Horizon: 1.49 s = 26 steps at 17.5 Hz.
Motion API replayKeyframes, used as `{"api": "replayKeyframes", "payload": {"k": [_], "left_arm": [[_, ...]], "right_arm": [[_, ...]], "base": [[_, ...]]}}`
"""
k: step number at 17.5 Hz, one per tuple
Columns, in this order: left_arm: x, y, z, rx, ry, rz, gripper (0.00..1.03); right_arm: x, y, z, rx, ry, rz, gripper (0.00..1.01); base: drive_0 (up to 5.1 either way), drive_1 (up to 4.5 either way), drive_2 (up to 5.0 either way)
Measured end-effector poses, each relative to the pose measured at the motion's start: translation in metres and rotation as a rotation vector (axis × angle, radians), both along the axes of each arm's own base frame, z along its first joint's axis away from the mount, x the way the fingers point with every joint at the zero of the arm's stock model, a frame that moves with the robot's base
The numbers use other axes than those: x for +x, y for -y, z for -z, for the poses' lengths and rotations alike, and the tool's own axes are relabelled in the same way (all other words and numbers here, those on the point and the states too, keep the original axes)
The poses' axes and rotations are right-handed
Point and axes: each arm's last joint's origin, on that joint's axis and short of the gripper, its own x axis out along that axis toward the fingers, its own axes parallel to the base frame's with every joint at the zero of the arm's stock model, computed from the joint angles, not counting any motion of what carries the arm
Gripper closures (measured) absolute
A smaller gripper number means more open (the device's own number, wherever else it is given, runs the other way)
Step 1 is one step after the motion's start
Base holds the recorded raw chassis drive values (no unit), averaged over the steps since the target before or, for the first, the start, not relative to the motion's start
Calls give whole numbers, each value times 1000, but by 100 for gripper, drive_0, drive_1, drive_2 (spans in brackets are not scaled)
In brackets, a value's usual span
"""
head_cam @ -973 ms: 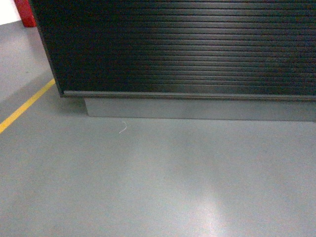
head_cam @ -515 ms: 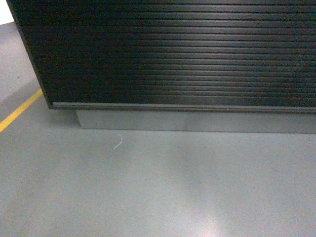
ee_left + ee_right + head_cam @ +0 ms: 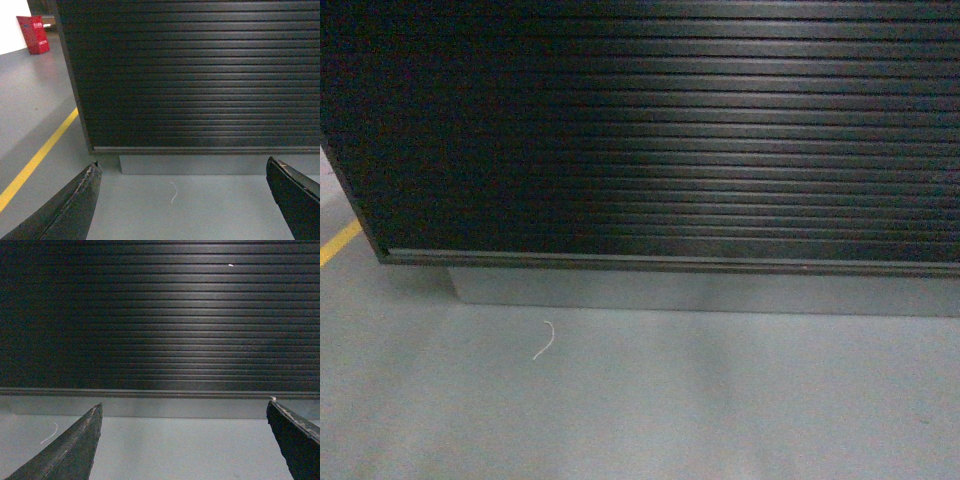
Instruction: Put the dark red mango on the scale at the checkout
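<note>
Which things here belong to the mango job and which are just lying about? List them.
Job: checkout; left gripper, open and empty; right gripper, open and empty.
Lying about: white string scrap; yellow floor line; red crate.

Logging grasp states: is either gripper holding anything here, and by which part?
Nothing is held. The left gripper and right gripper are both open and empty, with only floor between their fingers.

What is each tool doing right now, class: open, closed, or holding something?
Left tool: open, holding nothing.
Right tool: open, holding nothing.
</note>
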Motion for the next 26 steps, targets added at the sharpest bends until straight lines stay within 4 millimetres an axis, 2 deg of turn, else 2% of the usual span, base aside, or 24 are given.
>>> {"api": "replayKeyframes", "payload": {"k": [15, 26], "left_arm": [[0, 0, 0, 0, 2, 0, 5], [0, 0, 0, 0, 1, 0, 5]], "right_arm": [[0, 0, 0, 0, -2, 0, 3], [0, 0, 0, 0, -1, 0, 3]], "base": [[-6, 391, -403], [0, 0, 0]]}}
